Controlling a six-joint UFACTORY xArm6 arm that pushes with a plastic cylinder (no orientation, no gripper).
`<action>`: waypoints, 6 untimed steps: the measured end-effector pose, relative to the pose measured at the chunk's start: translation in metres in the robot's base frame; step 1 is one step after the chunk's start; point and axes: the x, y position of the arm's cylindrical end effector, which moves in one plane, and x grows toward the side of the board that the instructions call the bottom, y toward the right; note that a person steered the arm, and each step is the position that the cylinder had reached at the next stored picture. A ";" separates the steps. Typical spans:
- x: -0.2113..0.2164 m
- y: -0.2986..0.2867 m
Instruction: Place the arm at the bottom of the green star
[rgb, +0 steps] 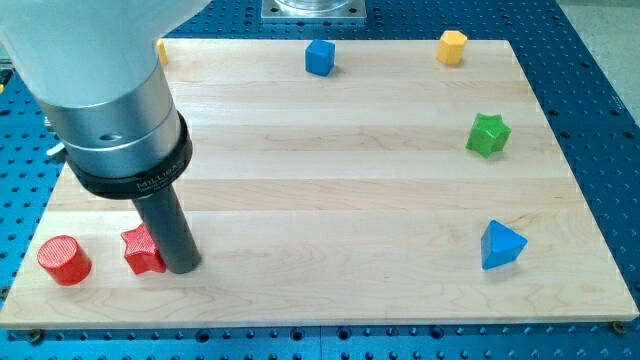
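Green star (488, 135) sits near board's right edge, upper half, well apart from my tip. Left to right: red cylinder (64, 260) at bottom-left corner; red star (142, 250) touching my tip (181, 268); blue cube (319, 57) at top edge; yellow block (452, 47) top right; blue triangular block (500, 245) lower right. No claw: bare rod.

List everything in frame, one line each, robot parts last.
green star: 1, green, right side, upper half
blue cube: 1, blue, top edge, centre
yellow block: 1, yellow, top right
blue pyramid: 1, blue, lower right
red star: 1, red, lower left, touching the rod's left side
red cylinder: 1, red, lower left corner
orange block: 1, sliver only, top left, behind arm
board: 1, light wood
my tip: 1, dark rod, lower left, far from green star
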 end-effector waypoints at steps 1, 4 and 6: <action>0.000 -0.021; -0.031 0.011; -0.074 0.269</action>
